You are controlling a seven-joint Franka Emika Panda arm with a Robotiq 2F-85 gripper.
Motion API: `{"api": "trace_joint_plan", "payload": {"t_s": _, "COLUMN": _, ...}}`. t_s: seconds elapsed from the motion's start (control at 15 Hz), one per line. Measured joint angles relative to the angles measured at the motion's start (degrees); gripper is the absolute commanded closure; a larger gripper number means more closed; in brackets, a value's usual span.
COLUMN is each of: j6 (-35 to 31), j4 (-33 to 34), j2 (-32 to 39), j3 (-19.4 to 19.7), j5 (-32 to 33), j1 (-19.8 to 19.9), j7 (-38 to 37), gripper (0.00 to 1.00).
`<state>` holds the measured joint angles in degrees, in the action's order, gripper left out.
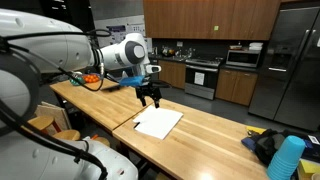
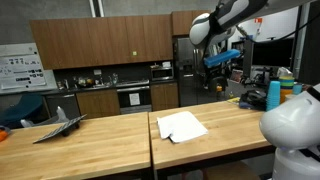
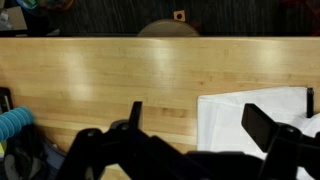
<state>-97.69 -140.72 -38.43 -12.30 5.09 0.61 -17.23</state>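
Far to the left of the fingers, a tall stack of blue plastic cups (image 3: pixel 10 125) and a dark crumpled bag (image 3: pixel 35 160) are seen at the edge of the wrist view. They could be clipped if the arm were swung sideways at low height. The light wooden butcher-block tabletop (image 3: pixel 100 80) is spread beneath and ahead of the left finger. The black two-fingered gripper (image 3: pixel 195 135) is held with its fingers spread wide and nothing between them. In an exterior view the gripper (image 1: pixel 150 97) is shown hanging above the wood, apart from it. Below the gap and under the right finger, a white flat rectangular sheet (image 3: pixel 230 125), paper or cloth, is laid flush on the tabletop, with its left edge falling between the fingers. Because it is thin and flat, little is offered for a pinch. The fingertips could be driven hard into the wood if lowered too far. The sheet could also be pushed, creased or slid aside if only one finger is landed on it. How thick the sheet is cannot be judged.
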Motion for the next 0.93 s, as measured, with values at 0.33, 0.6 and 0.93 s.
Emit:
{"api": "trace_joint_plan", "payload": {"t_s": 0.33, "j6": -0.02, "j4": 0.01, "j2": -0.01, "j3": 0.00, "j5": 0.00, "j1": 0.00, "j7": 0.00, "gripper": 0.00}}
{"api": "trace_joint_plan", "payload": {"t_s": 0.6, "j6": -0.02, "j4": 0.01, "j2": -0.01, "j3": 0.00, "j5": 0.00, "j1": 0.00, "j7": 0.00, "gripper": 0.00}}
{"api": "trace_joint_plan", "payload": {"t_s": 0.93, "j6": -0.07, "j4": 0.13, "j2": 0.86, "j3": -0.02, "j5": 0.00, "j1": -1.03, "j7": 0.13, "gripper": 0.00}}
